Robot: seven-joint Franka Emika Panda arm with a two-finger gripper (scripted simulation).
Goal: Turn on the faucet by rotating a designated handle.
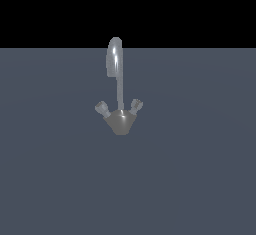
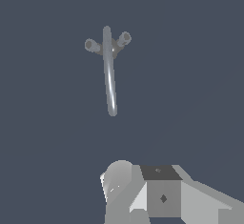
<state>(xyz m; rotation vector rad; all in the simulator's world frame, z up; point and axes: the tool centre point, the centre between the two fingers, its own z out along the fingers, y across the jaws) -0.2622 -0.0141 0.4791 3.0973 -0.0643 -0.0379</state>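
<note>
The faucet is small, grey and metallic, and stands on the grey floor in the middle of the exterior view. Its thin gooseneck spout rises from a cone base. The handle is the stubby knob on the exterior view's left of the base, and a matching knob is on the right. The wrist view shows the faucet from above with both knobs; I cannot tell which is the handle. Part of my gripper shows there, well away from the faucet. Its fingertips are hidden. The gripper is out of the exterior view.
A flat grey floor spreads around the faucet, with black background above it.
</note>
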